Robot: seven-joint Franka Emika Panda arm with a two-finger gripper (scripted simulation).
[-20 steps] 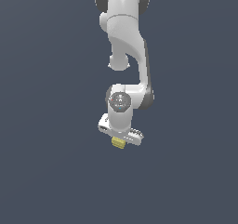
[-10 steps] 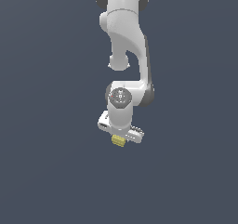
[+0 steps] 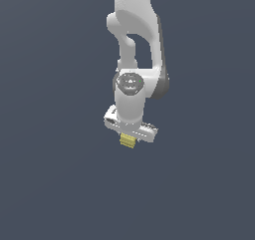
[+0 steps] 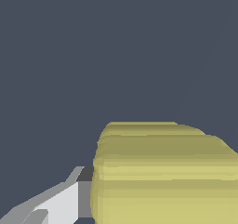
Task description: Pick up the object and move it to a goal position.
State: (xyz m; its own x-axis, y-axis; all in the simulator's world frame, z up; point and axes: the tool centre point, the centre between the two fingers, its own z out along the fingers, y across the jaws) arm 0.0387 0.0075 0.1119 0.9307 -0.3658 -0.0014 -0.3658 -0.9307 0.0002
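Observation:
The object (image 3: 128, 141) is a small pale-yellow ridged cube hanging just under the white gripper (image 3: 129, 138) in the exterior view. The gripper is shut on the object, which is much narrower than the hand above it. In the wrist view the object (image 4: 162, 176) fills the near corner, its grooved yellow side very close to the camera, with one grey-white finger (image 4: 60, 202) pressed against it. The other finger is hidden behind the object. No goal marker shows in either view.
The white arm (image 3: 134, 50) comes down from the top of the exterior view. Around it there is only a plain dark blue-grey background (image 3: 50, 174), with no table edge or other object showing.
The arm has lifted the gripper and the held object slightly upward in the exterior view. The grip on the object is unchanged.

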